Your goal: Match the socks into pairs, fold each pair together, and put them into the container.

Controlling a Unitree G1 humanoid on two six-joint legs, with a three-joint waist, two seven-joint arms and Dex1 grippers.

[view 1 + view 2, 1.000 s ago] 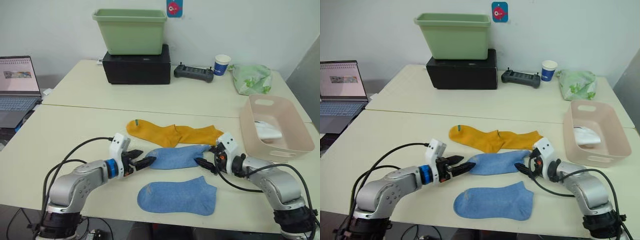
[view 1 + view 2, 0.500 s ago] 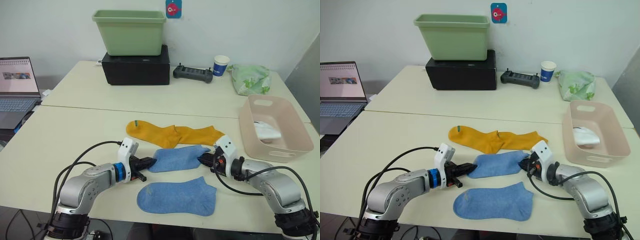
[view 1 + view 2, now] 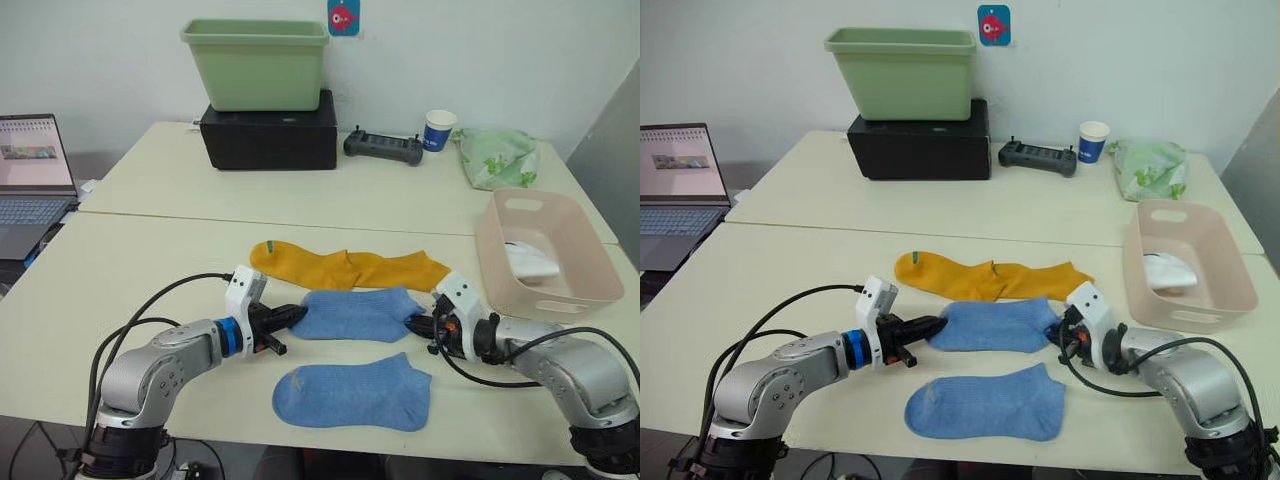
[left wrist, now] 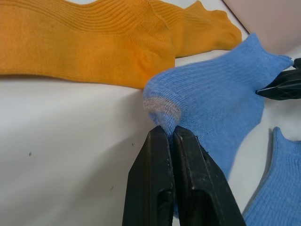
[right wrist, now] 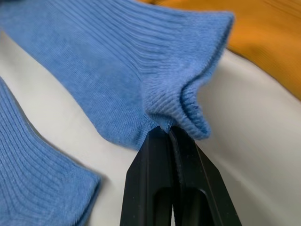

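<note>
- fingertips of the left gripper [image 4: 165,134] are pressed together on the toe of the upper light blue sock [image 3: 355,313]; the grey-tinged toe fabric bunches just above the black tips in the left wrist view.
- right gripper [image 5: 170,133] is likewise clenched on the ribbed cuff of that same sock, the knit puckering into a small fold at the pinch.
- stretched between the two grippers, this sock lies across the table [image 3: 150,260] with the mustard-yellow socks [image 3: 345,268] just beyond it, its upper edge touching or overlapping them.
- second light blue sock [image 3: 352,394] lies flat nearer the robot, just beside the held one and apart from both grippers; it is the likely mate.
- pink container [image 3: 590,300] sits on the robot's right, near the right arm, with a white bundle [image 3: 530,260] inside, probably the white pair.
- handling judgement: the sock looks light, soft and floppy, so it should sag in the middle when lifted and drape rather than keep shape. the knit gives grip, not slip. holding toe and cuff at once keeps it spread for laying onto its mate; a pinch this small could let thin fabric pull free under a tug.
</note>
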